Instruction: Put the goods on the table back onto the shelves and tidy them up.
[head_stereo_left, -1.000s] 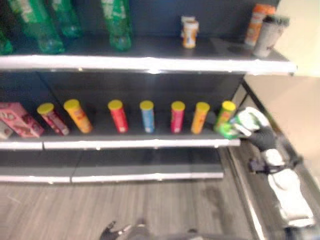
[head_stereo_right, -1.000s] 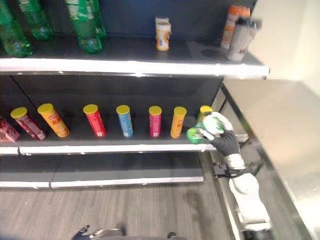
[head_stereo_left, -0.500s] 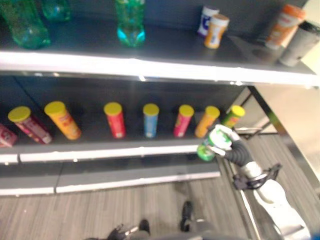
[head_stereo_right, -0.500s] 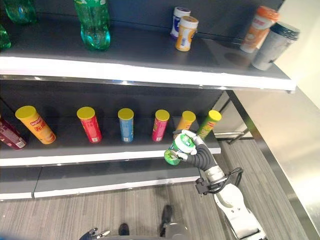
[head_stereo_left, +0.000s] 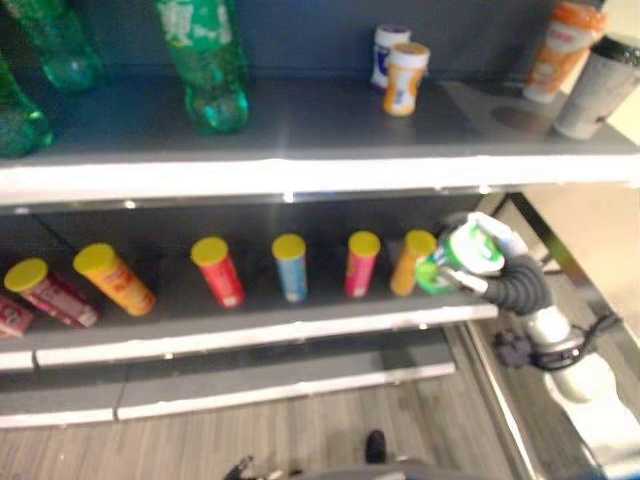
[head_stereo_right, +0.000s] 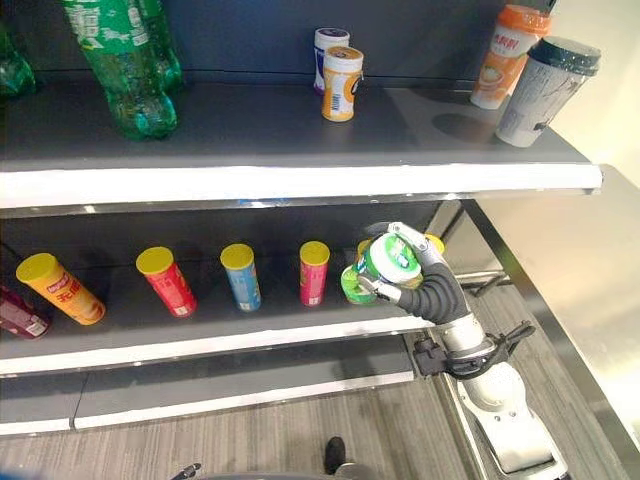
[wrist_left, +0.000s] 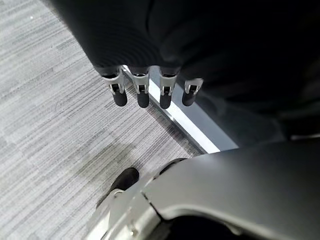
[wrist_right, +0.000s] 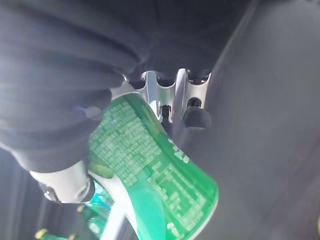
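Green gum jar (head_stereo_right: 378, 268) sits in my right hand (head_stereo_right: 425, 283), fingers (wrist_right: 161, 97) wrapped round its body, lid end facing the head camera, jar tipped toward horizontal. It hangs in the air just in front of the right end of the middle shelf (head_stereo_right: 200, 345), level with the row of yellow-lidded cans there and not yet resting on anything.

Step in hand, as I judge it: lifting this jar toward the upper shelf. The row runs orange can (head_stereo_right: 60, 290) at the left, then red can (head_stereo_right: 165, 281), blue can (head_stereo_right: 240, 277), pink can (head_stereo_right: 313, 273); at the right end two more lids, an orange-yellow one and a green one (head_stereo_right: 434, 241), are partly hidden behind what I hold. Whether a free gap remains at that end I cannot tell.

Next move calls for turning the jar upright, lid up, and setting it down on the upper shelf near the small jars, then letting go only once its base is flat.

In the way: the neighbouring cans stand close and look easy to topple; the upper shelf (head_stereo_right: 300, 185) overhangs, so headroom is limited.

Upper shelf carries green bottles (head_stereo_right: 120, 65) at the left, two small jars (head_stereo_right: 340, 82) mid-back, an orange-capped bottle (head_stereo_right: 500, 58) and a grey cup (head_stereo_right: 545, 90) at the right corner.

Left hand (wrist_left: 150, 92) hangs low over the grey floor (wrist_left: 55, 125), fingers relaxed, holding nothing.
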